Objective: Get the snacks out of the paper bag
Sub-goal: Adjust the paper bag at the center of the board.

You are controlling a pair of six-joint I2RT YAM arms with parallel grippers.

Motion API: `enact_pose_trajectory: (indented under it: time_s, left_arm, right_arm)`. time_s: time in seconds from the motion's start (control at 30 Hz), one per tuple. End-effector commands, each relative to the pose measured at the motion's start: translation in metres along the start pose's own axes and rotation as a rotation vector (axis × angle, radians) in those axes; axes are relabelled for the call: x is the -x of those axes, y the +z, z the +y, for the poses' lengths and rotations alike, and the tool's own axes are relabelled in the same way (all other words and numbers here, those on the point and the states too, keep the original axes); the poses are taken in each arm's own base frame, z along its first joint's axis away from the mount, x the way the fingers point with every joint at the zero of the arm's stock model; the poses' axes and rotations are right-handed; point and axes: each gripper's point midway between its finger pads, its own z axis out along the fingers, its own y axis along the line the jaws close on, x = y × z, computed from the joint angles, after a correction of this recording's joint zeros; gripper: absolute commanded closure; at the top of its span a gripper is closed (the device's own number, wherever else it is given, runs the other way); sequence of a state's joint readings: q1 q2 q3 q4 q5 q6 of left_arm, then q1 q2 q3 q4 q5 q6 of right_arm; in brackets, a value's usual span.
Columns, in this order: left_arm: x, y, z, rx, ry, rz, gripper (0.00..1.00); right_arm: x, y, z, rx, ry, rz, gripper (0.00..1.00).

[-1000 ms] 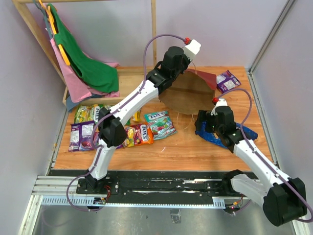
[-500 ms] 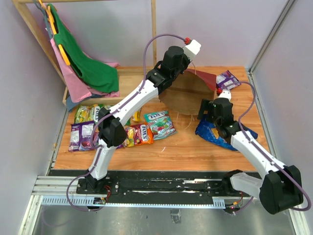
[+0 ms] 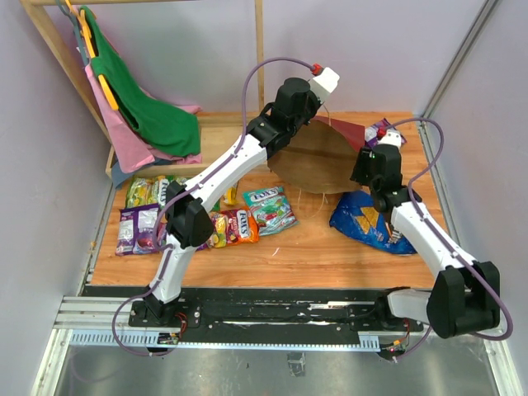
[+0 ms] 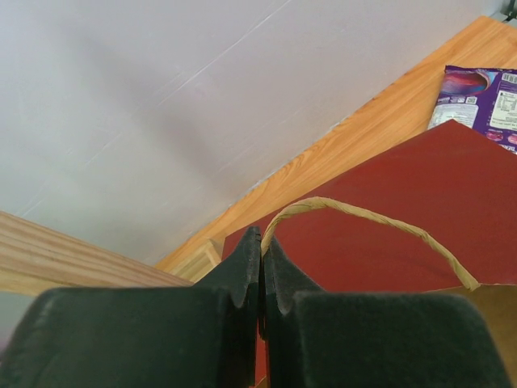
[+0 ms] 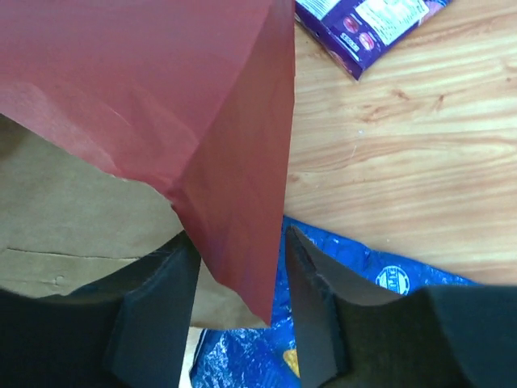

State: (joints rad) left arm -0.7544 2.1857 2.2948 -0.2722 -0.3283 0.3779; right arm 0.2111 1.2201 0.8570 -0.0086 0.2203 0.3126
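Note:
The paper bag (image 3: 318, 157) is held up off the table at the back, brown inside facing the camera, dark red outside (image 4: 388, 234) behind. My left gripper (image 4: 261, 238) is shut on its tan loop handle (image 4: 380, 217). My right gripper (image 5: 238, 242) straddles the bag's red right corner (image 5: 242, 186), jaws apart with a gap on the right side. The blue Doritos bag (image 3: 367, 219) lies flat on the table below that corner (image 5: 242, 356). A purple packet (image 3: 381, 132) lies at the back right. Several candy packets (image 3: 239, 223) lie at the left.
Green and pink cloths (image 3: 140, 111) hang on a wooden rack at the back left. A wooden post (image 3: 260, 49) stands behind the bag. Walls close in the table on the left, back and right.
My right gripper has moved up from over the Doritos bag to the paper bag's right corner, and its jaws have narrowed. The Doritos bag now lies uncovered. The left arm has not moved.

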Motion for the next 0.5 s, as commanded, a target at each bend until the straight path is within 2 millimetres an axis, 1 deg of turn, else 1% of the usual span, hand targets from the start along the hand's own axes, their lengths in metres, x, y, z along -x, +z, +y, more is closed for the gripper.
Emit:
enact_pose_trajectory:
  time_s: [0.0, 0.13, 0.27, 0.3, 0.33, 0.37, 0.4, 0.43, 0.47]
  left_arm:
    - [0.008, 0.001, 0.006, 0.014, -0.002, -0.025, 0.97]
    - [0.006, 0.001, 0.005, 0.011, 0.002, -0.021, 0.96]
    - [0.003, 0.002, 0.001, -0.008, 0.008, -0.015, 0.92]
    - [0.003, 0.002, -0.001, -0.025, 0.01, -0.014, 0.9]
    - [0.003, 0.001, -0.003, -0.039, 0.007, -0.014, 0.83]
    - [0.007, 0.0, -0.003, -0.041, 0.0, -0.018, 0.72]
    - [0.01, -0.001, -0.002, -0.042, -0.007, -0.019, 0.58]
    - [0.013, -0.003, 0.0, -0.043, -0.013, -0.018, 0.4]
    - [0.017, -0.005, 0.002, -0.043, -0.02, -0.022, 0.17]
  right_arm:
    - [0.022, 0.01, 0.009, 0.034, -0.018, -0.031, 0.58]
    - [0.025, 0.015, 0.011, 0.035, -0.02, -0.025, 0.77]
    - [0.032, 0.008, 0.011, 0.037, -0.01, -0.027, 0.95]
    - [0.034, 0.005, 0.012, 0.039, -0.002, -0.029, 0.99]
    - [0.037, 0.002, 0.012, 0.038, 0.007, -0.032, 0.99]
    - [0.039, 0.0, 0.011, 0.034, 0.018, -0.032, 0.99]
    - [0.047, -0.003, 0.013, 0.034, 0.029, -0.04, 0.99]
    - [0.052, -0.006, 0.013, 0.03, 0.039, -0.037, 0.99]
    - [0.058, -0.008, 0.014, 0.029, 0.046, -0.032, 0.99]
